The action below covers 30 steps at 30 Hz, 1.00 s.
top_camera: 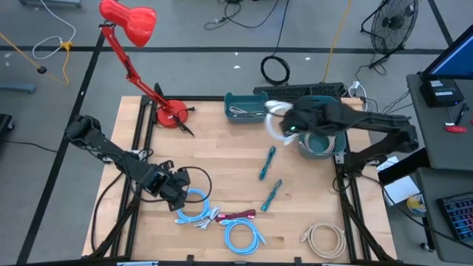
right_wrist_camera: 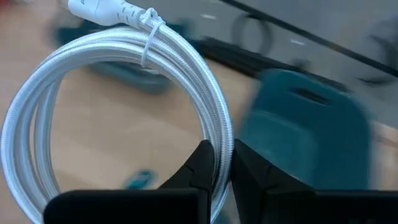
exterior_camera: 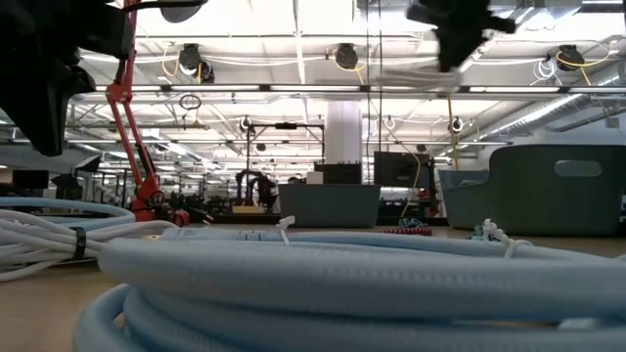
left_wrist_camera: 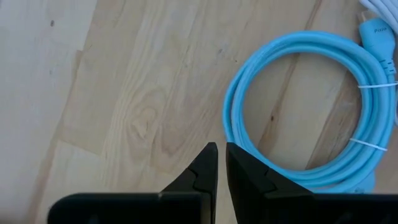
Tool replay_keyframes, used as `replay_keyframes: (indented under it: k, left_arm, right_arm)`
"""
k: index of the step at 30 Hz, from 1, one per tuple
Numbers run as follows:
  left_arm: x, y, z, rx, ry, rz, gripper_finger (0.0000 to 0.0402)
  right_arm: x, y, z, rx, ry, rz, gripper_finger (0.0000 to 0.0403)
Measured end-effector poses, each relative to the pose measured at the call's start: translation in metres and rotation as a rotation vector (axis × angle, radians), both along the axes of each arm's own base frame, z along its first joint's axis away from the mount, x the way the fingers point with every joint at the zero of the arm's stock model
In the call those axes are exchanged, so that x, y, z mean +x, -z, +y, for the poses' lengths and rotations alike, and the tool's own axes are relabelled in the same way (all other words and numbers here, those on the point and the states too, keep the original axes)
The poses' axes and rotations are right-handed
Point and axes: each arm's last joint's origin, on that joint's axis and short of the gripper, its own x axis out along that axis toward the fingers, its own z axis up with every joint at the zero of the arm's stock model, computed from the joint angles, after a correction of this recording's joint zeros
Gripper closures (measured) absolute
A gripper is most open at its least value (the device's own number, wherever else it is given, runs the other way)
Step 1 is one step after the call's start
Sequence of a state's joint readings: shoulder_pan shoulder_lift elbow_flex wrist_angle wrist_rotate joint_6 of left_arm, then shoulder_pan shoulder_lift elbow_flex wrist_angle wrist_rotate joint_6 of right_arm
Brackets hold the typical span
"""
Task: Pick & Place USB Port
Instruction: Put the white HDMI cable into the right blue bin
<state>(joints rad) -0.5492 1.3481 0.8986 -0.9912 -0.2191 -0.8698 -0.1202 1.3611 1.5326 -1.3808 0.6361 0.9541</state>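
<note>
High view takes in the wooden table [top_camera: 222,166], with the right arm's gripper [top_camera: 290,122] raised near its far right part and the left arm's gripper [top_camera: 179,191] low near the front left.

At the table's far edge stands a rectangular teal bin [top_camera: 244,108] with something pale lying in it, and a round teal bin [top_camera: 321,144] sits just beside and partly under the right gripper. A red desk lamp [top_camera: 131,37] is based at the far left. Loose cables lie toward the front: a blue coil [top_camera: 194,199] touching or just beside the left gripper, a second blue coil [top_camera: 243,236], a cream coil [top_camera: 325,238], a dark red cable [top_camera: 238,216] and two short teal cables [top_camera: 268,177] near the middle.

The right gripper's fingers are closed nearly together on a white braided USB cable coil [right_wrist_camera: 112,99], pinching one side of the loop so that the ring hangs out from the fingertips. The coil is held clear above the table, between the two teal bins, and the round one looks the nearer; I judge that a short move over a bin and a release is what remains. A white zip tie binds the coil beside its white plug [right_wrist_camera: 102,11], and the braid looks tidy and stiff.

The left gripper's fingers are nearly shut, a thin gap between them, holding nothing.
</note>
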Motion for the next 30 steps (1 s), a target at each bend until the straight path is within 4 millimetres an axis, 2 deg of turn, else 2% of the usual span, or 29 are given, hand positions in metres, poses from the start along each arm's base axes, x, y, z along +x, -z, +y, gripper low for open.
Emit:
replay_keyframes:
  k: [4, 8, 10, 14, 19, 22, 30]
  left_arm:
    - [-0.001, 0.000, -0.002, 0.000, 0.005, -0.001, 0.0366]
    - [-0.002, 0.000, -0.003, 0.003, 0.007, -0.003, 0.0366]
    - [-0.002, 0.000, -0.002, 0.007, 0.005, -0.006, 0.0366]
    - [-0.001, 0.000, -0.002, 0.007, 0.004, -0.007, 0.0366]
    - [-0.002, 0.000, -0.003, 0.006, 0.002, -0.007, 0.0366]
    - [-0.003, 0.000, -0.005, 0.003, 0.009, -0.005, 0.0366]
    - [-0.005, 0.000, -0.008, -0.012, 0.019, 0.005, 0.0366]
  right_arm:
    - [-0.035, -0.007, -0.012, -0.017, 0.141, 0.105, 0.0380]
    - [-0.053, -0.002, -0.027, -0.016, 0.215, 0.103, 0.0380]
    - [-0.063, 0.008, -0.034, 0.000, 0.265, 0.161, 0.0380]
    - [-0.078, 0.041, -0.048, 0.100, 0.339, 0.247, 0.0380]
    - [-0.088, 0.079, -0.056, 0.168, 0.347, 0.239, 0.0380]
    - [-0.093, 0.092, -0.060, 0.168, 0.369, 0.233, 0.0380]
    - [-0.094, 0.120, -0.079, 0.152, 0.292, 0.237, 0.0380]
